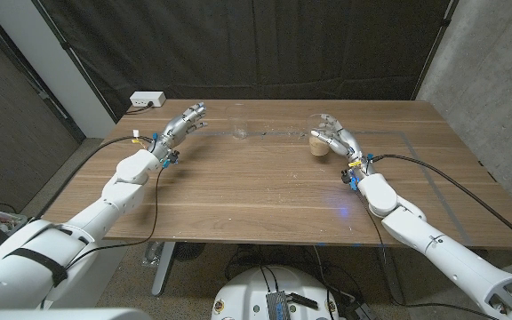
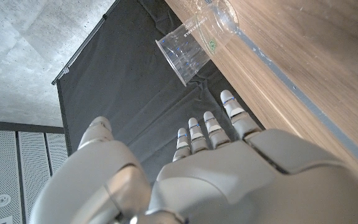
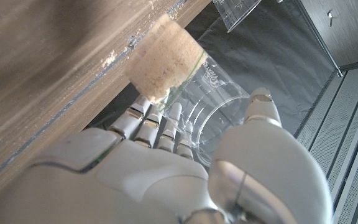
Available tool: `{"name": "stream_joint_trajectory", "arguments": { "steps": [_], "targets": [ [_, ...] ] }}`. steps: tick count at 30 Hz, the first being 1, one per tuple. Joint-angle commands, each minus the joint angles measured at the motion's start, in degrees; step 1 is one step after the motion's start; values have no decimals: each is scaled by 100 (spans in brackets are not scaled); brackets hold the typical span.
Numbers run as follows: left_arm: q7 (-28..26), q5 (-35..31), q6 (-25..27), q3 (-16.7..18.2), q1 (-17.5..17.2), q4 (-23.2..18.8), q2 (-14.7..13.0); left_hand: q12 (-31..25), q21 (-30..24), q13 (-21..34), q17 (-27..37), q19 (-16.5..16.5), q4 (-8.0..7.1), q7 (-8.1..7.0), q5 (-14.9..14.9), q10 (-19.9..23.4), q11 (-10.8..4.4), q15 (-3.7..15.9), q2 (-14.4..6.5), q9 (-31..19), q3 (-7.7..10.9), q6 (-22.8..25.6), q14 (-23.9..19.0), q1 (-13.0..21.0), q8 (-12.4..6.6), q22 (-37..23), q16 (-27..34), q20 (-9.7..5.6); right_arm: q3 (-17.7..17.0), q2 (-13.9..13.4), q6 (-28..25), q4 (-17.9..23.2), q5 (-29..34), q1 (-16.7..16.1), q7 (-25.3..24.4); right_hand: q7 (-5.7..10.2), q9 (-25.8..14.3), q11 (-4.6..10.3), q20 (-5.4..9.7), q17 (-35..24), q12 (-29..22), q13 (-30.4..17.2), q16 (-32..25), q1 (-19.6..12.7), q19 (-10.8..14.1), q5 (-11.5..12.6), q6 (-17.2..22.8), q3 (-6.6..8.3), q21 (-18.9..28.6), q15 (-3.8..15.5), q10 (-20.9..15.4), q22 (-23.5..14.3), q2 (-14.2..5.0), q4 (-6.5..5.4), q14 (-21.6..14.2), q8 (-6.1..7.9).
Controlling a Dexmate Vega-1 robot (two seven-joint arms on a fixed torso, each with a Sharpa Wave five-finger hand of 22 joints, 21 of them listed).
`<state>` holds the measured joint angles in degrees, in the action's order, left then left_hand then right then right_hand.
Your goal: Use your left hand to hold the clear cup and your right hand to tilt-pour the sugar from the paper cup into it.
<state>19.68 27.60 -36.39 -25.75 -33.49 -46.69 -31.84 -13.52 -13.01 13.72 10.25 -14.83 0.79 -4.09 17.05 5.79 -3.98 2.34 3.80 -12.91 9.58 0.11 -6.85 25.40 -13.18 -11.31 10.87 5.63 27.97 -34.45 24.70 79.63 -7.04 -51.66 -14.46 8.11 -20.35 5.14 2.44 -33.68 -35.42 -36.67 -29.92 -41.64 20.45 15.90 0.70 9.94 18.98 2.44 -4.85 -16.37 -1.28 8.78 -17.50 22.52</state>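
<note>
Left hand (image 1: 181, 124) stands at the far left of the counter (image 1: 265, 204), fingers spread and holding nothing; we see the empty clear cup (image 1: 238, 130) upright just beyond its fingertips, toward the counter's middle, apart from them and not yet touched. In the left wrist view the cup (image 2: 191, 50) lies straight ahead of the fingers (image 2: 207, 129), so we judge the coming move to be a short reach along the hand's own line. Further right, the right hand (image 1: 334, 140) is wrapped around a second cup (image 1: 322, 140) that stands upright; although the task speaks of paper, the right wrist view shows a transparent wall (image 3: 213, 106) and pale brown sugar (image 3: 163, 65) packed in its base. Between receiving cup and sugar cup runs a clear gap along the counter's far edge; each hand is nearest its own cup.
</note>
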Motion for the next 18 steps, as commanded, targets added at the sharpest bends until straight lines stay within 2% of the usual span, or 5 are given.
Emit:
{"name": "stream_joint_trajectory", "arguments": {
  "steps": [1, 7, 14, 18],
  "targets": [
    [-84, -181, -148, -88, 94, 179, 14, -33, -41, 28, 33, -38, 18, -8, 35, 48, 1, 221, -28, -31, -9, -4, -53, 37, -42, -28, 41, -10, -191, -272, -120, 294, -238, 13, 458, 47, -34, 14, 142, -71, -72, -56, -76, -104, 40, -17, 49, -41, 46, 957, -68, -19, 5, 1, -7, 71],
    [-246, -362, -200, -127, 109, 138, -84, -31, -45, 30, 32, -48, 31, -5, 41, 45, 1, 224, -23, -32, -9, -11, -55, 62, -39, -28, 40, -30, -237, -340, -211, 359, -270, 27, 548, 53, -57, 20, 131, -127, -110, -96, -114, -139, 43, -33, 65, -59, 54, 965, -77, -23, 10, 0, -20, 98],
    [-800, -721, -172, -127, -87, -202, -344, -30, -49, 34, 32, -61, 76, 25, 56, 52, -25, 208, 1, -34, -10, -129, -69, 136, 5, -27, 42, -39, -280, -377, -273, 436, -301, -14, 565, 52, -82, 13, 132, -184, -146, -137, -149, -175, 43, -48, 81, -75, 61, 961, -76, -28, 11, -4, -23, 126],
    [-1256, -1073, -185, -140, -250, -417, -517, 2, -31, 52, 42, -20, 141, 115, 71, -29, -15, 123, 80, -44, -40, -383, -5, 228, 88, -25, 19, -32, -278, -401, -288, 445, -301, 2, 619, 50, -94, 7, 128, -215, -166, -158, -166, -184, 39, -57, 84, -85, 64, 964, -81, -31, 7, -13, -20, 139]
  ]
}}
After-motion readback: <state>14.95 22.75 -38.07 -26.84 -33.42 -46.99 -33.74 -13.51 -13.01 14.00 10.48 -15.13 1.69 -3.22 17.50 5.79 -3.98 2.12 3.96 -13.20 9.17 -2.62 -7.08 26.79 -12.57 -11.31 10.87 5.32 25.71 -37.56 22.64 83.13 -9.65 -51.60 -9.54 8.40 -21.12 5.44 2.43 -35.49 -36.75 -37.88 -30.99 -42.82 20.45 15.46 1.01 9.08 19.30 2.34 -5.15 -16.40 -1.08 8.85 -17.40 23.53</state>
